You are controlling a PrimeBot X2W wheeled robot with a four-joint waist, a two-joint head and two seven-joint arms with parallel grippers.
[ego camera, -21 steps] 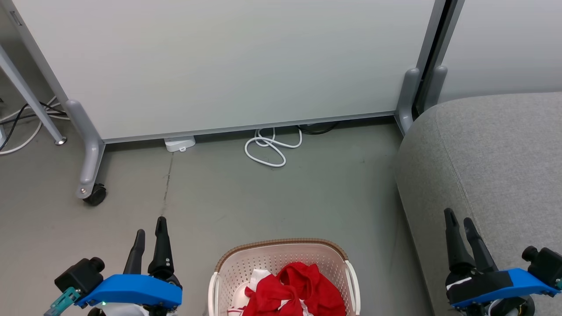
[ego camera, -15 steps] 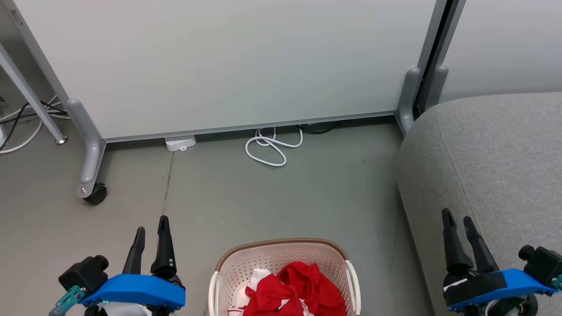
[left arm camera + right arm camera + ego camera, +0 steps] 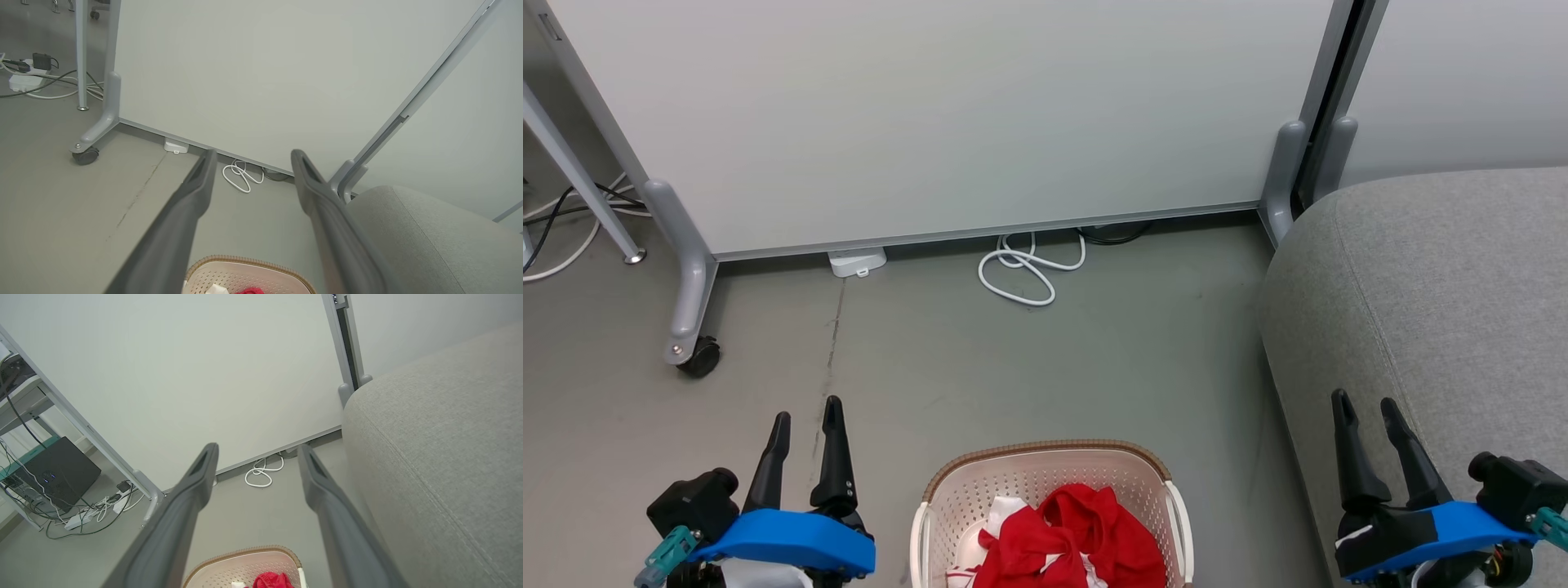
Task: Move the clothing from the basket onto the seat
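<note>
grey floor [image 3: 1013,367] runs from a pale partition panel [image 3: 931,122] to the basket [image 3: 1045,451], which stands at the bottom middle of the head view and is cut off by the lower edge. the clothing [image 3: 1070,539] lies inside the basket as a crumpled red heap, with white trim showing on its left side. none of it is on the seat [image 3: 1437,286], which stands to the right of the basket with a strip of floor between. handling judgement: the fabric is soft, light and limp, not fragile. it will likely drape and trail when lifted, and a hanging end may catch on the basket rim. recommended hold: pinch a raised fold near the top middle of the heap, deep enough to gather several layers, since a thin edge may slip out. separate pieces cannot be told apart in the folds, so one lift may drag more than one. the left gripper [image 3: 807,408] hovers over the floor left of the basket, fingers pointing forward, jaws parted by a modest gap and holding nothing. the right gripper [image 3: 1364,400] hovers right of the basket, over the near edge of the seat, fingers also forward, jaws parted and empty. neither touches the basket or the clothing. either arm would need to turn inward and downward to reach the heap.
</note>
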